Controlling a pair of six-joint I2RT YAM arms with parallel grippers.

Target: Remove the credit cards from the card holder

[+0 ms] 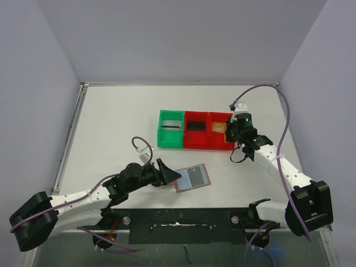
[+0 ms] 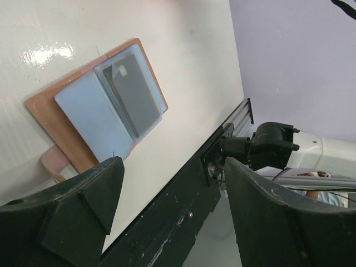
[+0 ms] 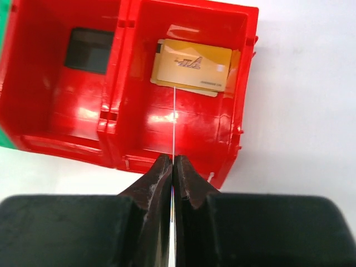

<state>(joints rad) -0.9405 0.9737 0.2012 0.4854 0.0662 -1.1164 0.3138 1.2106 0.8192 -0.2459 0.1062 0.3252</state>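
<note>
White table (image 1: pixel 122 122) holds open card holder (image 1: pixel 192 178) (right jaws pinch a card (image 3: pixel 174 111)).

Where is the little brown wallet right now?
In the overhead view, the card holder lies open on the table near its front edge, just right of the left pincer and closer to the arms than the red bins.

White glossy table (image 1: pixel 122 117), patches of glare; plain pale lilac walls (image 1: pixel 189 39) enclosing three sides
</note>
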